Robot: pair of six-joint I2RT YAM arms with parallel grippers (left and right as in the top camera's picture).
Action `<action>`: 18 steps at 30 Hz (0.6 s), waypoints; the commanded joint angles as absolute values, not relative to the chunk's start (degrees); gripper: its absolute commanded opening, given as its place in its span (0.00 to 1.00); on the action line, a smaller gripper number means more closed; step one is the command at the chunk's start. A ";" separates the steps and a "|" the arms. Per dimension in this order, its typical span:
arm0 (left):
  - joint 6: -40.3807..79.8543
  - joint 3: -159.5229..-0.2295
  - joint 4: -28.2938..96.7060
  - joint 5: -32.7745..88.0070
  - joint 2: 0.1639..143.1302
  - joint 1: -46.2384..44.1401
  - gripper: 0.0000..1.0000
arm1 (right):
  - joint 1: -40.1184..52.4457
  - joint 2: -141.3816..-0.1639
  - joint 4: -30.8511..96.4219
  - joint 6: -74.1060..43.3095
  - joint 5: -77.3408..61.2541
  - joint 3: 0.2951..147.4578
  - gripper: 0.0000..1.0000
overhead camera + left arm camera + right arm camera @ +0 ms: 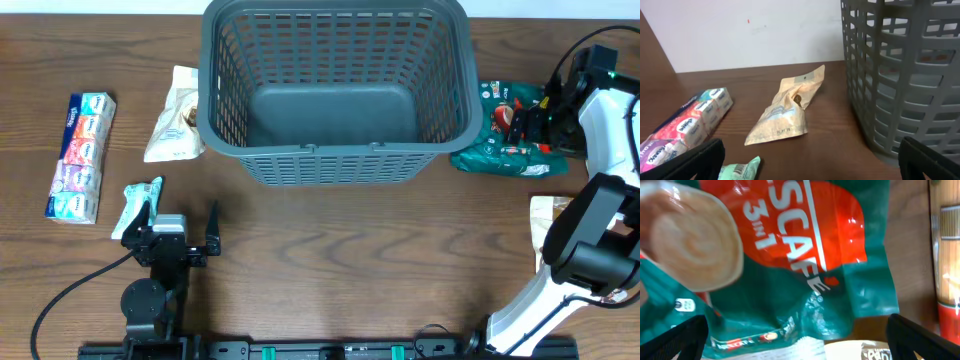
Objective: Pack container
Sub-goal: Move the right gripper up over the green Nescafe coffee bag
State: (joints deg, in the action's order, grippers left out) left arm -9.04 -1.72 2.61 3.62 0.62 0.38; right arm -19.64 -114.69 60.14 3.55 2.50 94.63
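The dark grey slotted basket (335, 150) stands at the back middle of the table, with nothing in it; its wall fills the right of the left wrist view (905, 75). My left gripper (182, 225) is open and empty well above the table at the front left, with a small mint green pack (140, 205) by its left finger (740, 170). My right gripper (530, 122) is open just above a green and red Nescafe bag (505, 135), right of the basket. The bag fills the right wrist view (790, 245), between the spread fingers (800, 340).
A beige snack bag (178, 115) lies left of the basket (787, 107). A multi-coloured tissue pack (82, 155) lies at the far left (685, 125). A beige pack (548, 215) lies partly under the right arm. A striped orange pack (945, 255) shows beside the Nescafe bag.
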 commanded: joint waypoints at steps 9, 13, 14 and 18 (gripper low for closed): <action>-9.41 -0.27 3.77 3.38 0.30 0.73 0.99 | -19.25 -114.50 56.16 8.60 -3.86 94.08 0.99; -9.41 -0.27 3.77 3.38 0.30 0.73 0.99 | -17.23 -114.50 54.94 10.39 -6.74 93.51 0.99; -9.41 -0.27 3.77 3.38 0.30 0.73 0.99 | -16.60 -114.50 54.78 10.44 -6.68 93.51 0.99; -9.41 -0.27 3.77 3.38 0.30 0.73 0.99 | -14.28 -114.50 53.80 11.05 -6.66 93.51 0.99</action>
State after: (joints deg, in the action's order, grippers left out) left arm -9.04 -1.72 2.61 3.62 0.62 0.38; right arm -16.12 -114.69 54.28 9.15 -4.95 93.95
